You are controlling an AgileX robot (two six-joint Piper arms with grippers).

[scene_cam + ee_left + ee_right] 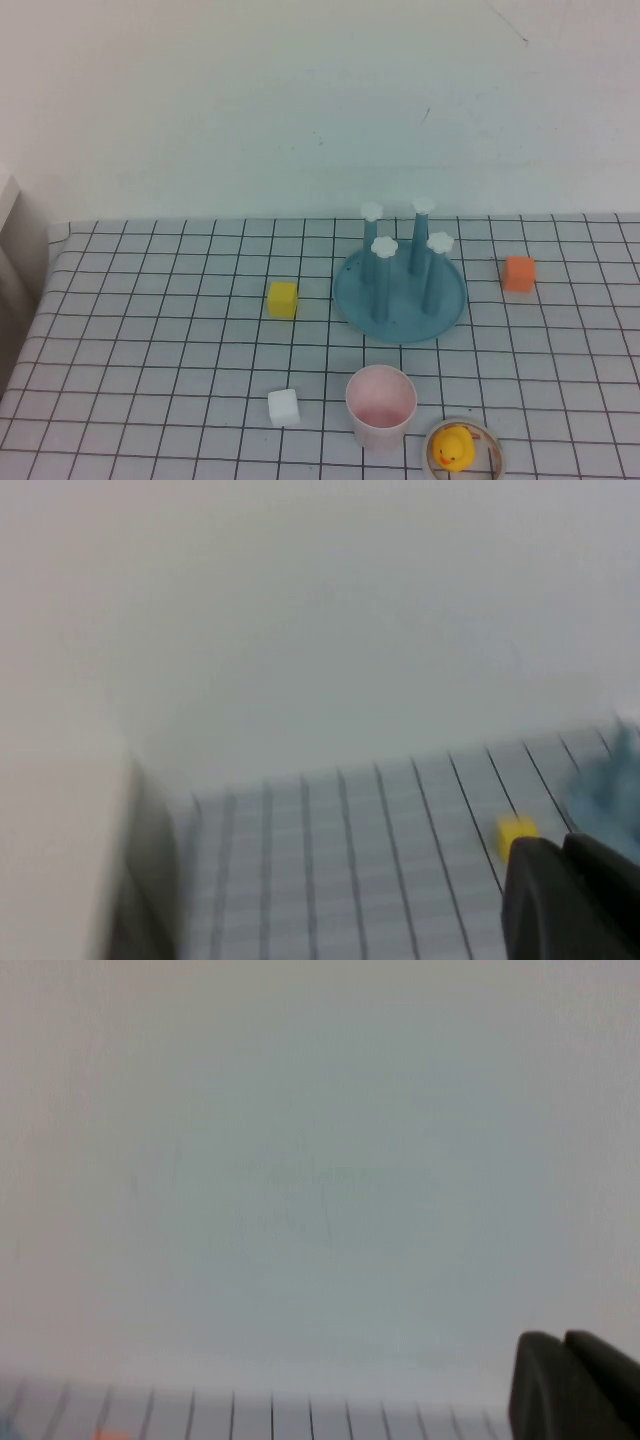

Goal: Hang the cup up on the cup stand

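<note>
We see the cup (381,405) upright, rim up, just nearer us than the cup stand (400,300), slightly right of centre, so the right gripper (565,1380) seems nearer than the left gripper (565,890); both grippers are raised off the desk (150,350), and both grippers' fingers are closed.

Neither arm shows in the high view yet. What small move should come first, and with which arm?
Probably bring the right gripper forward and down toward the cup. The cup stands upright, mouth up, at the near edge, right of centre, with the duck ring close beside it. The cup stand sits just beyond, pegs free. The left gripper is back too, nothing held.
</note>
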